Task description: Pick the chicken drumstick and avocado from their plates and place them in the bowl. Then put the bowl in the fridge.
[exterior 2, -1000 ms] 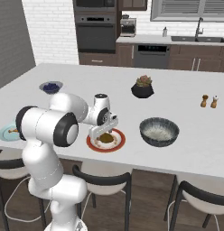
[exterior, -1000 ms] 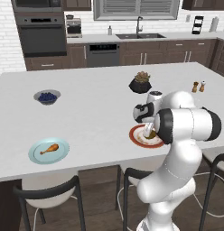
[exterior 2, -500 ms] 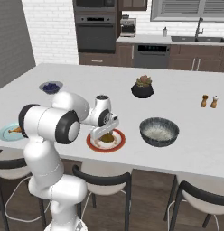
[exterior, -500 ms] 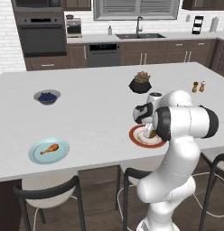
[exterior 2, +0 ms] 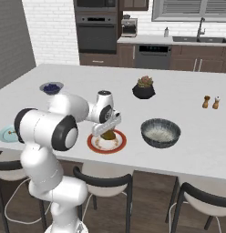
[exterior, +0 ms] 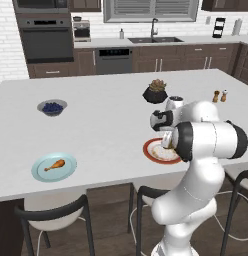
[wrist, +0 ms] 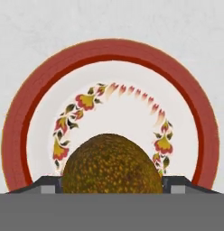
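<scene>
Hand view: the avocado [wrist: 112, 163] is lifted just above the red-rimmed plate [wrist: 41, 85], bracketed by the gripper [wrist: 112, 182] fingertips. The bowl [exterior 2: 161, 132] is placed at 3 o'clock of that plate.

Arm bent forward and low — gripper [exterior 2: 107, 132] pointing down, fingers [wrist: 177, 184] closed on the avocado

base views flank island counter [exterior: 106, 115], hand view seemingly near
</scene>
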